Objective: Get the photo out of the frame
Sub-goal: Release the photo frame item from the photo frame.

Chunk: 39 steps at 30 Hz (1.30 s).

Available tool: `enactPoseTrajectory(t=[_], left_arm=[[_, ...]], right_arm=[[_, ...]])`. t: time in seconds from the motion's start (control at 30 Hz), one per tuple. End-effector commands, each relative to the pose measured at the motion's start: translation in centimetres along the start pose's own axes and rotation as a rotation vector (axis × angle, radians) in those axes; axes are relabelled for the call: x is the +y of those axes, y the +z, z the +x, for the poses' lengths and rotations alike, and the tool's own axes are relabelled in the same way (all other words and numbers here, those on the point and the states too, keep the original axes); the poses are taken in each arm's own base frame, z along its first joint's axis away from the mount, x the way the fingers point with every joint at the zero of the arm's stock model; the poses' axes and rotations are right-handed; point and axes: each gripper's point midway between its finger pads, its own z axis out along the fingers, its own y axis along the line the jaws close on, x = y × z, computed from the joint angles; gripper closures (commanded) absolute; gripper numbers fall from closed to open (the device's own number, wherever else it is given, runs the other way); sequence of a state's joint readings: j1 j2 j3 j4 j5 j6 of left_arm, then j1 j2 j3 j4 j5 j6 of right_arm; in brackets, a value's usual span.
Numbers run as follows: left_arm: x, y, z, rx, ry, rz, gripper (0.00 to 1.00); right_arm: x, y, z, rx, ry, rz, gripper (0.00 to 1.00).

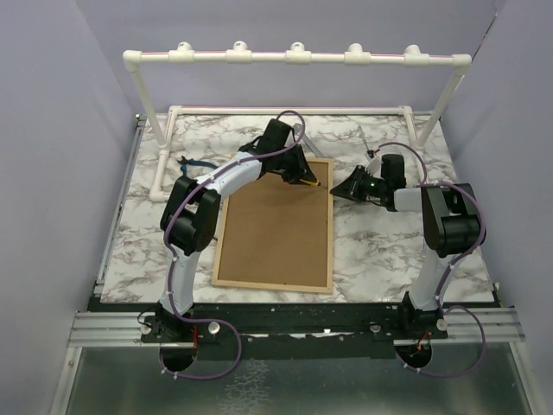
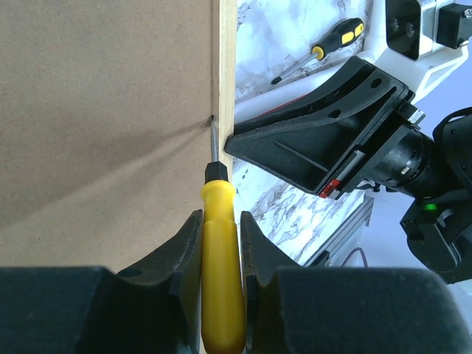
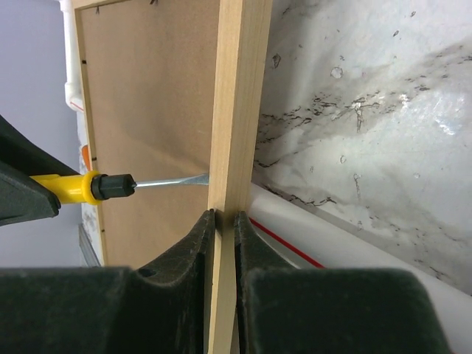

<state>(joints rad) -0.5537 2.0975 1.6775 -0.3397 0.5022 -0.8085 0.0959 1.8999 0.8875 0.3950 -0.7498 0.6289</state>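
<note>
Lying face down on the marble table [image 1: 380, 251], the frame [image 1: 275, 233] sits between the two arms with its brown fibreboard back [image 2: 96, 110] up. With that side up, the photo cannot be seen.

Left gripper [image 2: 220, 221]: clamped on the handle of a yellow-handled screwdriver [image 2: 220, 280]. The blade tip sits at the seam between the fibreboard back and the wood edging [image 3: 236, 110], on the frame's right long side, toward the far end.

Right gripper [image 3: 223, 221]: fingers pinched on the same right-hand wood edging, just beside the blade tip, one finger on each face of the strip.

A second screwdriver [image 2: 324, 46], black and yellow handle, lies loose on the table at far right. White PVC rack [image 1: 294, 58] stands along the far edge.
</note>
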Motion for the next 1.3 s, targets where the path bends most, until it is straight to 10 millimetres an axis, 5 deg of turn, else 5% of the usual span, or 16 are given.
enactPoseTrajectory(t=[0.0, 0.23, 0.87, 1.27], left_arm=[[-8.8, 2.5, 5.5, 0.132, 0.11, 0.255, 1.0], [-9.5, 3.3, 6.8, 0.146, 0.158, 0.202, 1.0], [-6.3, 2.9, 8.6, 0.217, 0.458, -0.167, 1.0], [-8.3, 3.0, 9.0, 0.199, 0.479, -0.14, 1.0]], right_arm=[[3.1, 1.1, 2.5, 0.122, -0.049, -0.078, 0.86], [4.0, 1.8, 2.3, 0.188, -0.157, -0.017, 0.86], [5.4, 2.6, 3.3, 0.376, -0.351, 0.063, 0.86], [5.8, 2.9, 4.0, 0.368, -0.363, 0.112, 0.87]])
